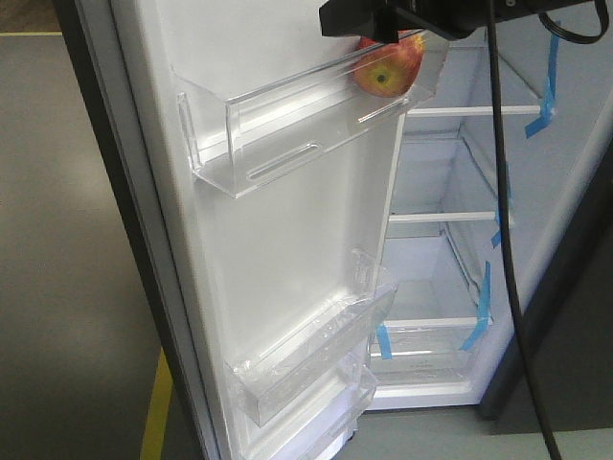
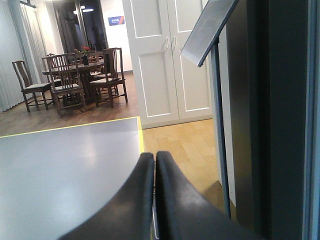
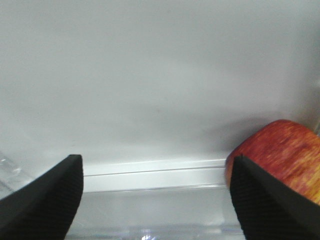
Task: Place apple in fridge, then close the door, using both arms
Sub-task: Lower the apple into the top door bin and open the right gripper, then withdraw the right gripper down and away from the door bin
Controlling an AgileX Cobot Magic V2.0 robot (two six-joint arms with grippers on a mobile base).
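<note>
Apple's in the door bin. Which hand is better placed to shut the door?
Probably the left hand: shut, outside by the door's dark face. The right hand is open beside the apple, above the bin.

Our camera views
Front looks close at the white-lined grey door (image 1: 287,240); right wrist shares its round red-yellow apple (image 1: 388,67), nearer.

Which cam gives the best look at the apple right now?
Exterior front-facing: the apple shows almost whole in the door's upper bin, top hidden by the robot arm. Right wrist catches only part of it at frame edge. Left wrist: none.
</note>
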